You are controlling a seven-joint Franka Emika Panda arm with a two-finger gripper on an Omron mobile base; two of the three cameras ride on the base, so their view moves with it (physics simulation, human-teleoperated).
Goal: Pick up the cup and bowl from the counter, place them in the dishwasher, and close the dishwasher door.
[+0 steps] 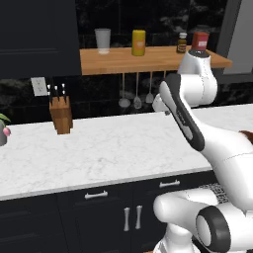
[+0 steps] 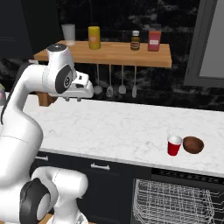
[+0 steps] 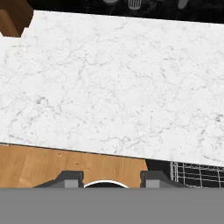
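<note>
Arm raised above the counter (image 2: pixel 131 127), jaws parted and empty.
The gripper (image 3: pixel 111 177) hung over bare marble; the cup (image 2: pixel 174 145) stood touching the bowl (image 2: pixel 193 145), above the dishwasher (image 2: pixel 175 201) rack.

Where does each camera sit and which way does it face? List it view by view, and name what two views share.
Left base view: behind the arm to its left, looking forward and down over the counter; the white arm rises at lower right.
Right base view: behind the arm to its right, facing the same counter, the cup, the bowl and the dishwasher rack; the arm rises at lower left, pincer above the counter.
Hand view: on the hand, looking down along the pincer's dark tips at the marble.
Both base views share the wooden shelf.
</note>
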